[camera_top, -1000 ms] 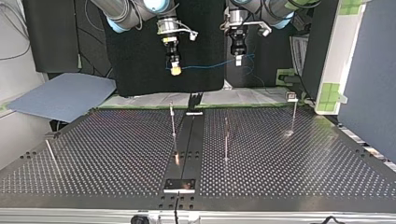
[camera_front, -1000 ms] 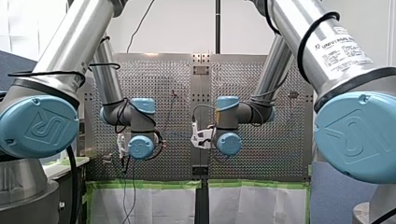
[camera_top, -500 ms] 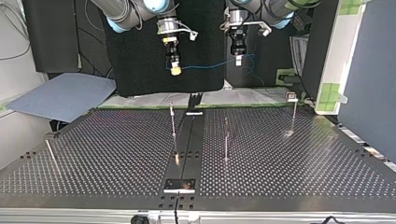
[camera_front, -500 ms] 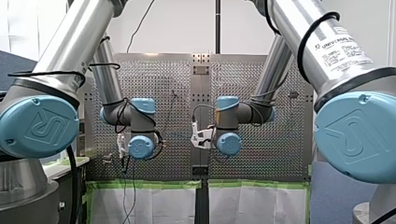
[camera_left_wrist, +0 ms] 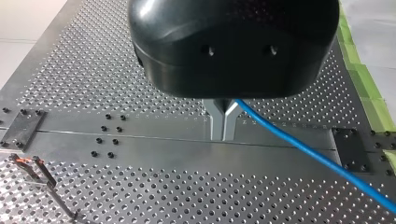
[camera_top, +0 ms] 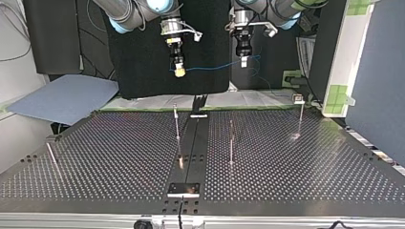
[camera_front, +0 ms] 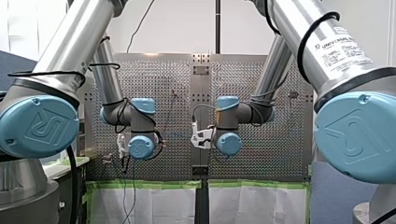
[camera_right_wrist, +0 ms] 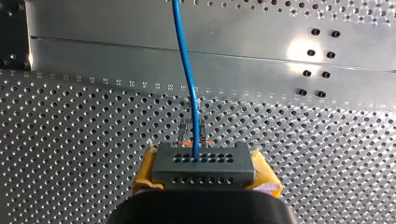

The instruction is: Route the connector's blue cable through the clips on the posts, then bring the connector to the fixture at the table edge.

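In the top view both grippers hang high above the perforated table (camera_top: 119,157), behind its far edge. My right gripper (camera_top: 179,71), with yellow pads (camera_right_wrist: 145,170), is shut on the grey connector (camera_right_wrist: 204,167). From the connector the blue cable (camera_top: 215,66) runs across to my left gripper (camera_top: 244,62). There the metal fingers (camera_left_wrist: 217,122) pinch the cable (camera_left_wrist: 303,149), which trails off to one side. Three thin posts (camera_top: 176,121) (camera_top: 231,143) (camera_top: 301,114) stand on the table with no cable in them. In the front view the wrists partly hide both grippers.
A dark centre rail (camera_top: 191,143) runs down the table to a small plate (camera_top: 184,189) at the near edge. One more short post (camera_top: 50,153) leans at the top view's left. A blue sheet (camera_top: 62,98) lies beyond the table.
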